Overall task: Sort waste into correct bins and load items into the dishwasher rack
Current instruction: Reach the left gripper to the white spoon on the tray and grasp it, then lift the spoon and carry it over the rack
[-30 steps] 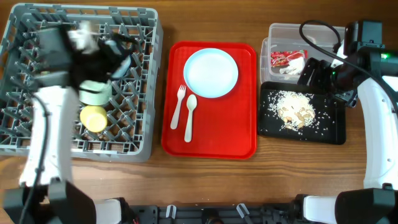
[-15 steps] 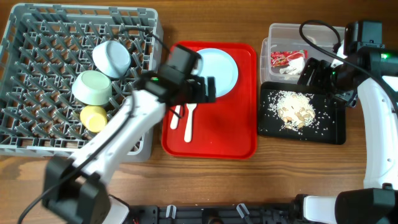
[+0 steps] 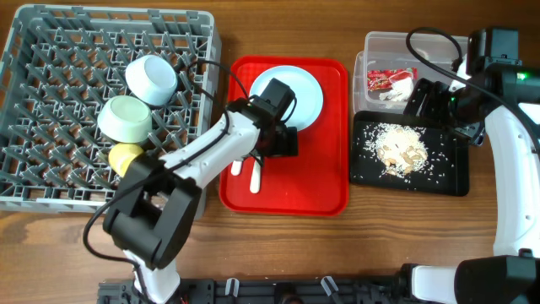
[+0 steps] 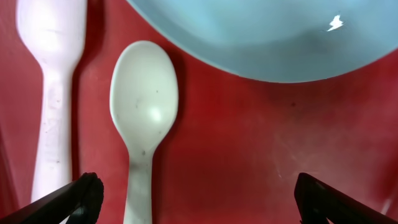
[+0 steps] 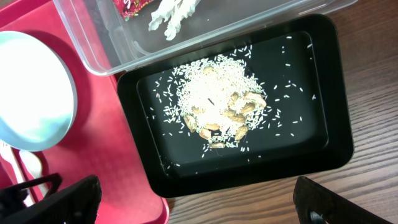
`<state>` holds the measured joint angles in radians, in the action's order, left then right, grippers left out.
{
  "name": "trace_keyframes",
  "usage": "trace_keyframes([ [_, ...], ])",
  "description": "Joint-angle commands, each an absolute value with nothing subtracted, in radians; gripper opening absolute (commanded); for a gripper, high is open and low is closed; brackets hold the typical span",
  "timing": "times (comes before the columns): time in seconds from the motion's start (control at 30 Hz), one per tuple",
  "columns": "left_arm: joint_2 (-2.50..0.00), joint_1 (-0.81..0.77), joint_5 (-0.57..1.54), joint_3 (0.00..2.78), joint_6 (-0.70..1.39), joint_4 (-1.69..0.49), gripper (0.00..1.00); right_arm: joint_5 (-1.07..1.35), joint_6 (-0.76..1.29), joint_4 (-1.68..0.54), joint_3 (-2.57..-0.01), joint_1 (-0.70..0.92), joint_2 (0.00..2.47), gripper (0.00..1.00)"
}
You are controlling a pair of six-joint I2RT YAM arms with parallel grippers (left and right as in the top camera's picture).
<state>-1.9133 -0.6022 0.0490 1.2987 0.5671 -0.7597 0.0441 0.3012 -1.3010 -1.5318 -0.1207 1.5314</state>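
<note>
**Left hand wide over the spoon, plate and cutlery not yet racked**

The left hand (image 4: 198,198) hovers low over the red tray (image 4: 249,143) with its jaws spread wide and nothing between them. The spoon (image 4: 144,106) lies bowl-up inside that span, nearer the left finger. The fork (image 4: 51,37) lies parallel just beside it, and its handle runs close by that same finger. The wide spread looks like a set-up to come down astride the spoon's handle. With the two handles so near each other, the fork could be nudged or caught along with it. The plate (image 4: 261,31) sits on the same tray just beyond the spoon's bowl, apart from it.

Three items are already in the rack (image 3: 51,169): the blue bowl (image 3: 152,78), the green bowl (image 3: 125,118) and the yellow cup (image 3: 126,158). They are grouped among the pegs on its right half, which would hold them propped for washing.

The waste looks sorted. The wrapper (image 3: 388,80) and napkin (image 3: 398,95) lie in the clear tub (image 3: 380,42), and the rice scraps (image 5: 211,99) are heaped in the black tray (image 5: 298,124) with loose grains scattered around the heap.

The right hand (image 5: 196,202) is also wide and empty. It hangs above the black tray on the right of the desk (image 3: 380,228), well apart from the left arm — probably parked there to keep the red tray free for it.
</note>
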Motion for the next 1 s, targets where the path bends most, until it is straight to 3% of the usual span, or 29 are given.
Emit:
trace_keyframes([
  [0.0,-1.962,-0.600,0.028,1.294,0.585,-0.761,0.97,0.044,0.288,-1.299,-1.536,-0.123,1.509,1.00],
  [0.13,-1.991,-0.600,0.027,1.293,0.585,-0.759,0.95,0.044,0.288,-1.299,-1.536,-0.123,1.509,1.00],
  [0.27,-1.994,-0.600,0.000,1.293,0.584,-0.760,0.77,0.044,0.288,-1.299,-1.536,-0.123,1.509,1.00],
  [0.53,-1.994,-0.600,-0.025,1.266,0.584,-0.756,0.56,0.044,0.288,-1.300,-1.536,-0.123,1.509,1.00],
  [0.7,-1.994,-0.600,-0.025,1.260,0.584,-0.760,0.25,0.044,0.288,-1.300,-1.536,-0.123,1.509,1.00],
  [0.9,-1.994,-0.599,-0.028,1.261,0.579,-0.761,0.18,0.044,0.288,-1.304,-1.536,-0.123,1.509,1.00],
  [0.97,-1.994,-0.599,-0.028,1.261,0.559,-0.760,0.10,0.044,0.288,-1.307,-1.536,-0.123,1.509,1.00],
])
